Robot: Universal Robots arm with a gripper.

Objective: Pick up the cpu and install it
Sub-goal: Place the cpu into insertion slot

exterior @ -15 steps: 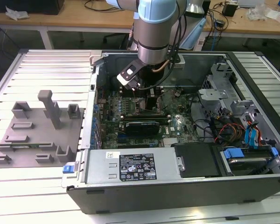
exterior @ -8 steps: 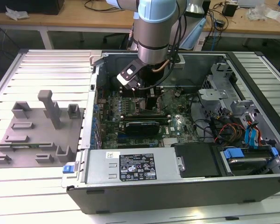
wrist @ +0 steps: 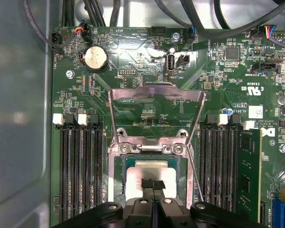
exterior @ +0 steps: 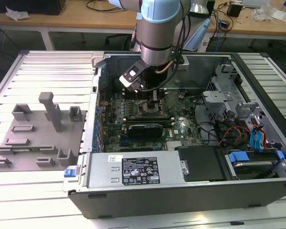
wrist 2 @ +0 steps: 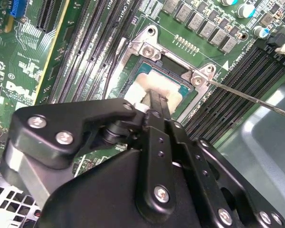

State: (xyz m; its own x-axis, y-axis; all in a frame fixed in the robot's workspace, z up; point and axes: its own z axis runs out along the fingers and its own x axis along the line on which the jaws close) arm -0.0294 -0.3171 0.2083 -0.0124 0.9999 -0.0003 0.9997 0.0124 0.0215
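seating thin pale silver square cpu (wrist: pixel 152 168) in metal-framed socket (wrist: pixel 152 141) | gripper (wrist: pixel 152 184) closed atop it | we keep it level, press lightly

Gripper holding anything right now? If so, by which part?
Cannot tell. The gripper, shut, rests on the middle of the cpu, which lies in the socket; nothing clamps its edges.

Cpu (wrist: pixel 154 172) top: pale metal, satin, faintly brushed. Socket frame (wrist: pixel 154 141) around it: bare bright steel, shiny. Motherboard (wrist: pixel 133 52): green, glossy lacquer over the board. Gripper (wrist: pixel 154 186): smooth matt black, with bright metal screw heads. Computer case (exterior: pixel 133 200): dark grey painted sheet metal, dull. Fixture blocks (exterior: pixel 38 138): matt grey plastic. Table (exterior: pixel 38 200): ribbed pale metal, soft sheen.
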